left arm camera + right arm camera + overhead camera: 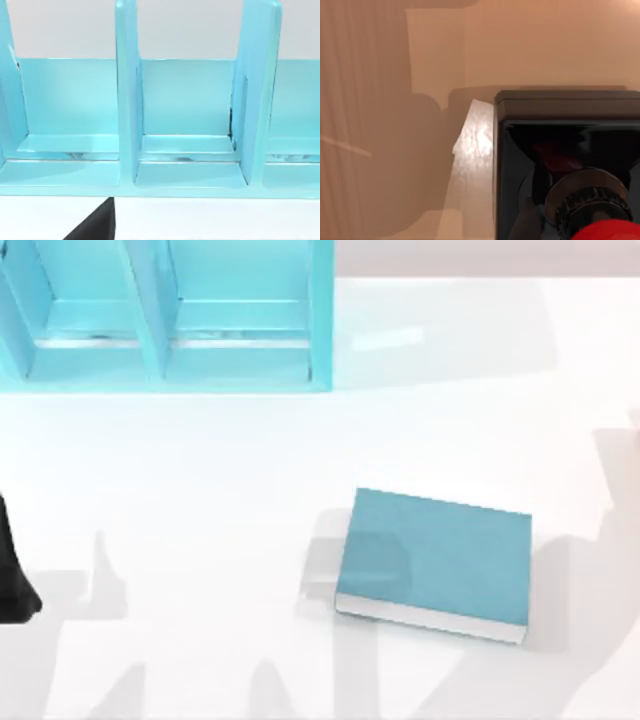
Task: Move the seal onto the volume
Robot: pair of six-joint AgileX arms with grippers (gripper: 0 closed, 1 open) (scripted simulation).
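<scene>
At the top view's left edge, part of the left arm [12, 575] is seen, dark and parked; whether its claw is released or clenched cannot be told. Behind it, along the far left of the table [200, 460], a teal shelf unit [165, 315] stands, and its compartments are seen bare in the left wrist view.

Right of centre, the book [435, 562] lies flat, its white page edges turned toward the near side and its cover bare.

In the right wrist view the seal [565, 165] is seen very close, its black block undermost and its red knob [607, 231] nearest the camera; where it sits on the table cannot be placed. The state of the right claw cannot be told.

The seal is judged light and rigid. Its glossy knob would likely slip, so the flat sides of the block are the better hold.
</scene>
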